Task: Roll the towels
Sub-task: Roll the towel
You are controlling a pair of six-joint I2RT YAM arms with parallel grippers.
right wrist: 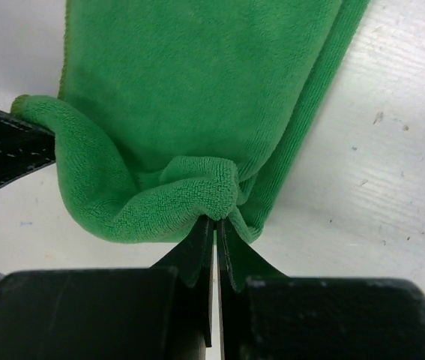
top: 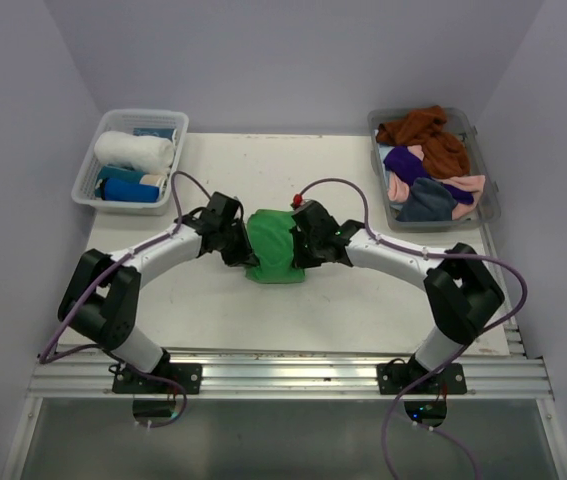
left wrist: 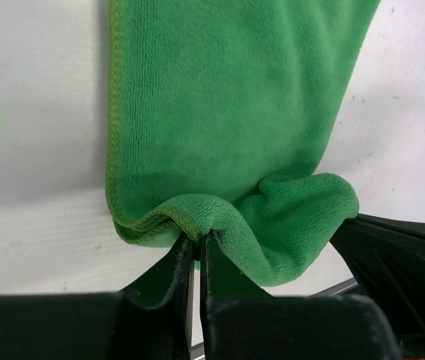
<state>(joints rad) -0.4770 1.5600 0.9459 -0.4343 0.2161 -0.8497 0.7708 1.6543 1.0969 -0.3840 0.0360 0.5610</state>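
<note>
**While both grippers pinch it, green towel sits mid-table**

Since both wrist cams tell the same story, short version: the green towel [top: 275, 248] lies at the middle of the table [top: 363, 290], and I'm holding it from both sides.

- My left gripper [left wrist: 197, 241] is at the towel's left side. The jaws are pressed together on a bunched fold of the stitched edge, with only a thin slit between the fingers.
- My right gripper [right wrist: 216, 222] is at the towel's right side. The jaws are likewise clamped on a puckered fold of terry.
- Between the two pinch points the cloth humps up off the table in a soft ridge. The rest lies flat on the table beyond my fingers.
- The right wrist cam shows a doubled layer along one long edge, so the towel is folded at least once.
- Each wrist cam catches the other gripper's black finger just beside the ridge. I can't tell whether it touches there.

Other towels, placed by the table:

- Far-left corner: a white bin [top: 85, 175] holds a rolled white towel [top: 135, 150] at the back and a rolled blue towel [top: 128, 188] at the front.
- Far-right corner: a clear tub [top: 490, 195] holds a loose heap. From back to front it is the rust-brown towel [top: 428, 135], purple towel [top: 408, 162], pink towel [top: 468, 185] and slate-grey towel [top: 425, 203].

Both containers sit well apart from the table's middle.
</note>
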